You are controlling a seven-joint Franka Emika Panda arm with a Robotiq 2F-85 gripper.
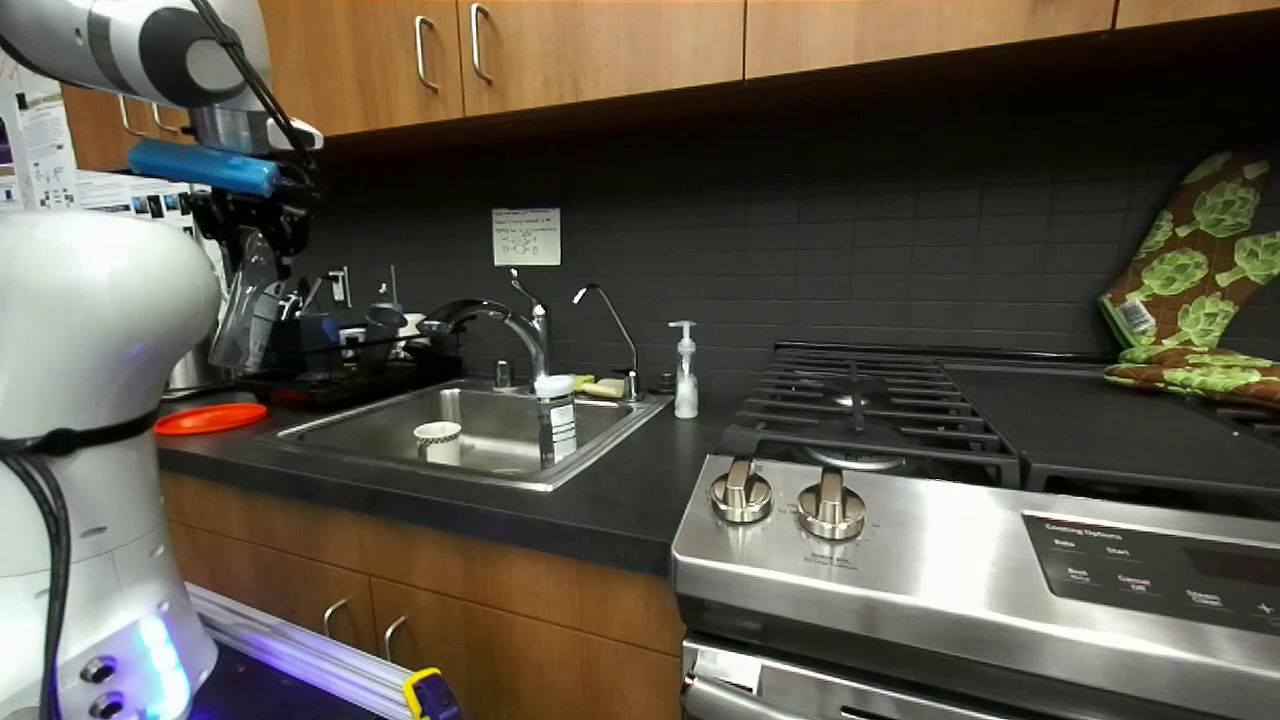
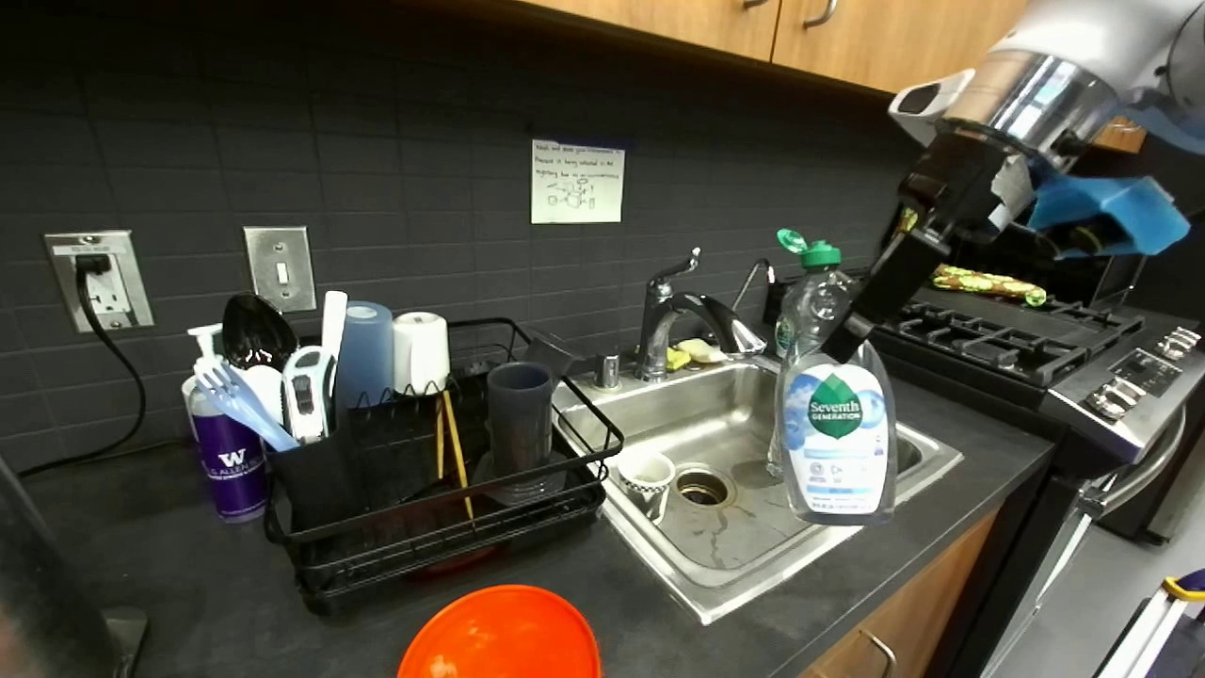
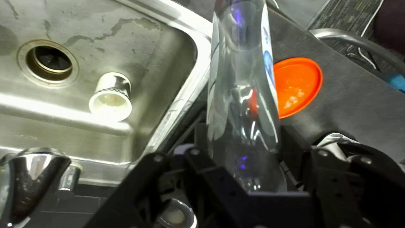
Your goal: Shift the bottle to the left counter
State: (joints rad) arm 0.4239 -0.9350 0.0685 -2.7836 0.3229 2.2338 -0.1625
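The gripper (image 3: 245, 142) is holding the clear bottle (image 2: 836, 424) around its upper part, its jaws pressing against both sides, and the green cap (image 2: 822, 253) is standing flipped open. The bottle is hanging in the air, tilting slightly, its base staying off the bench (image 2: 198, 574). In the wrist view it is showing between the rim of the sink (image 3: 133, 47) and an orange plate (image 3: 297, 85); what is lying straight beneath it I cannot tell.

Left of the sink in an exterior view, a black dish rack (image 2: 424, 502) is taking up the bench just beside the rim, and the plate is lying near the bench's front edge. A narrow stretch of bench is running between plate and sink; more is extending past the rack's far end, where a purple pump bottle (image 2: 226, 461) is standing close by. Right of the sink, another strip is reaching the stove (image 1: 930, 530), a pump dispenser (image 1: 686, 390) standing toward the back.

In the sink, a white cup (image 1: 438, 445) is standing upright, and so is a white-capped container (image 1: 557, 425). The rack is carrying a blue cup (image 2: 365, 348), a white mug (image 2: 421, 350) and a grey cup (image 2: 521, 414); a black spoon (image 2: 259, 331) is poking up from its caddy (image 2: 320, 490).
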